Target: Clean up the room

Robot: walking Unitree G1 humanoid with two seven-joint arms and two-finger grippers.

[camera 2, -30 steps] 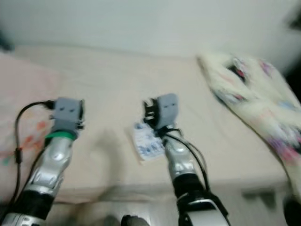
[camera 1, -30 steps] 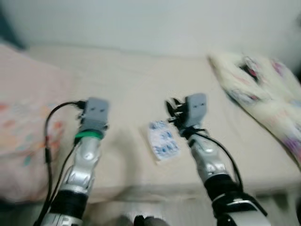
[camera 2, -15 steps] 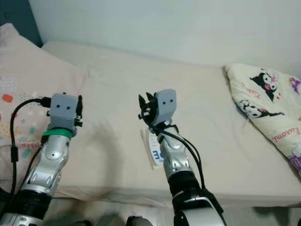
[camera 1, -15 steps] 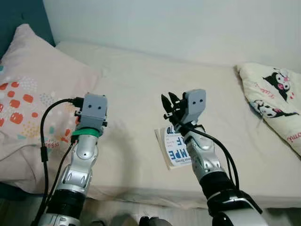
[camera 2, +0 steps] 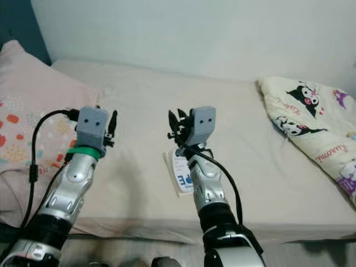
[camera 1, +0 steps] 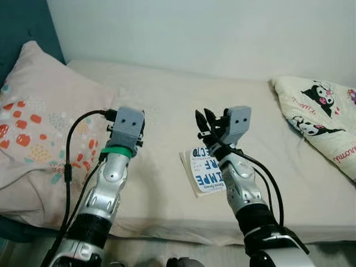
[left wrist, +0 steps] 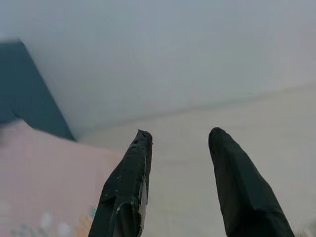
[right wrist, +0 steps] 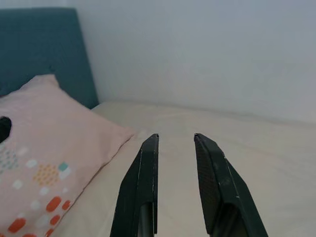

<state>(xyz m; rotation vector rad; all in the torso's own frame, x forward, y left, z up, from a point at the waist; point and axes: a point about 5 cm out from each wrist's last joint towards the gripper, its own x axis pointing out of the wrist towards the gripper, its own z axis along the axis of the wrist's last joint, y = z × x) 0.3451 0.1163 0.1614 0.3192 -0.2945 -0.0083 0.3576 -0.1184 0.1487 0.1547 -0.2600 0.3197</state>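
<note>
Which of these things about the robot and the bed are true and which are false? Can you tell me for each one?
1. A pink pillow with coloured dots lies on the robot's left side of the bed. True.
2. The right gripper is holding the white book. False: its jaws stand open and hold nothing; the book lies flat on the bed below the arm.
3. The left gripper has its jaws open. True.
4. The cartoon blanket lies on the pink pillow. False: it lies at the other end of the bed, on the robot's right.
5. The white book has blue letters on it. True.
</note>
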